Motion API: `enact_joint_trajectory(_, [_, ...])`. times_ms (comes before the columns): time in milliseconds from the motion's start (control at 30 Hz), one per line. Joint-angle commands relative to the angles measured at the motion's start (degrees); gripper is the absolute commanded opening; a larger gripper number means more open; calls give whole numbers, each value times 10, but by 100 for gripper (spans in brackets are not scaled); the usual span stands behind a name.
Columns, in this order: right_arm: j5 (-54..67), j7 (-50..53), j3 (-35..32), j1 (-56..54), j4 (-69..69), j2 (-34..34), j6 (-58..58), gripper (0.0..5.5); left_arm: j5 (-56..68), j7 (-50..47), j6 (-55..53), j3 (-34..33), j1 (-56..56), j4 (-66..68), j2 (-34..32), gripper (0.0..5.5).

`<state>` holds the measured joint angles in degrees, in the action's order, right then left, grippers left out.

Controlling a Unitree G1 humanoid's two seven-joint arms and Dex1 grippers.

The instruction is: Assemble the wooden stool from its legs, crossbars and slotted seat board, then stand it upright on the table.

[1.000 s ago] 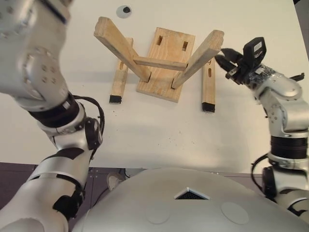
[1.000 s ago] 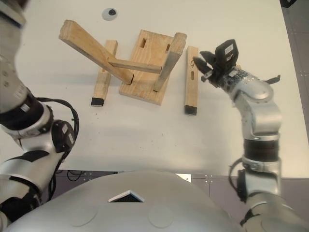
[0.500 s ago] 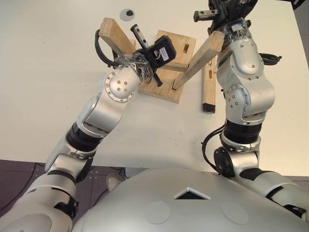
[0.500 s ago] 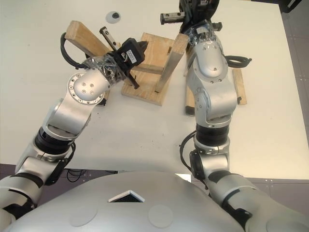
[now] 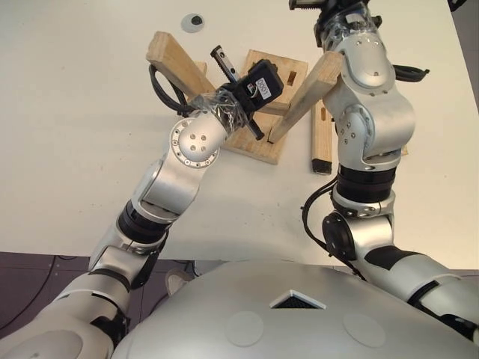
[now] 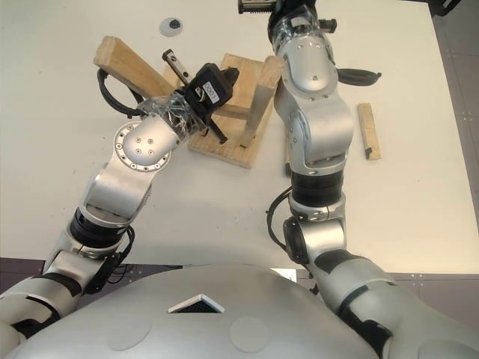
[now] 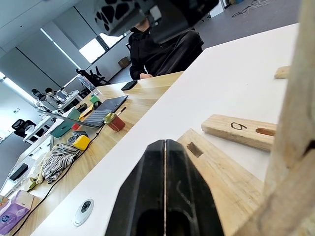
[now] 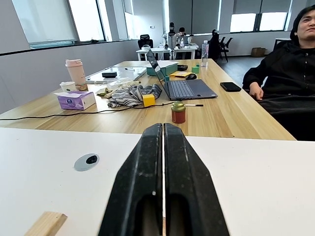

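- White table: fills the head views and carries all parts.
- Seat board: lies flat at upper centre of the frame with its slotted face up.
- Two fitted legs: left leg and right leg stand in the board's slots. They lean outward toward the upper left and upper right.
- Crossbar: spans between the two fitted legs and is partly hidden by the left arm.
- Loose leg: lies flat on the table just right of the board, its black-capped end toward the bottom of the frame.
- Left gripper: held low over the seat board between the fitted legs. Fingers are pressed together with only a seam between them; nothing is gripped.
- Right gripper: at the top edge of the head views, above the right leg. Fingers are closed flat against each other and empty.
- Short wooden piece: lies alone at right, well apart from the board.
- Grey disc: set into the table at upper left.
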<state>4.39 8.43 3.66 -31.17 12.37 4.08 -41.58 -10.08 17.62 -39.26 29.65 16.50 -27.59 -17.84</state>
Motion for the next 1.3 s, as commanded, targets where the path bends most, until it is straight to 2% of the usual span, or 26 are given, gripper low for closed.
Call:
enact_joint_trajectory(33, [-3, -14, 27, -4, -13, 17, -8, 4, 16, 24, -35, 34, -43, 33, 13, 0])
enact_joint_trajectory(133, [-11, -21, 10, 21, -12, -8, 8, 4, 25, 16, -31, -11, -31, 30, 28, 0])
enact_joint_trajectory(233, [-17, -18, -31, 55, -12, -37, 25, 4, 77, 6, -53, -123, 1, -2, 66, 0])
enact_joint_trajectory(367, [2, -18, -86, 88, -2, -48, 33, 4, 193, 6, -138, -274, 76, -61, 125, 0])
enact_joint_trajectory(433, [15, -24, -113, 105, 15, -55, 35, 4, 256, -7, -184, -360, 144, -77, 148, 0])
enact_joint_trajectory(500, [30, -47, -122, 135, 49, -66, 32, 4, 322, -53, -231, -491, 246, -58, 162, 0])
enact_joint_trajectory(567, [75, -94, -119, 169, 89, -65, 8, 4, 368, -97, -270, -607, 330, -12, 143, 0])
enact_joint_trajectory(600, [99, -132, -111, 183, 107, -74, -4, 4, 378, -107, -281, -642, 355, 14, 118, 0])
enact_joint_trajectory(667, [164, -235, -96, 217, 148, -123, -34, 40, 361, -92, -272, -648, 351, 63, 28, 0])
enact_joint_trajectory(733, [213, -310, -96, 238, 171, -175, -55, 75, 335, -62, -240, -614, 313, 102, -48, 0])
enact_joint_trajectory(900, [266, -440, -73, 265, 194, -292, -76, 164, 285, 2, -132, -542, 206, 203, -127, 0])
enact_joint_trajectory(933, [273, -452, -64, 273, 203, -304, -79, 183, 272, 11, -108, -522, 184, 213, -136, 0])
enact_joint_trajectory(1033, [280, -470, -18, 287, 231, -324, -89, 252, 277, 10, -92, -522, 144, 223, -122, 0])
enact_joint_trajectory(1133, [284, -456, 18, 284, 241, -312, -98, 254, 281, 4, -86, -523, 116, 227, -115, 0])
enact_joint_trajectory(1300, [289, -414, 27, 265, 225, -283, -114, 254, 294, -9, -96, -513, 86, 205, -85, 0])
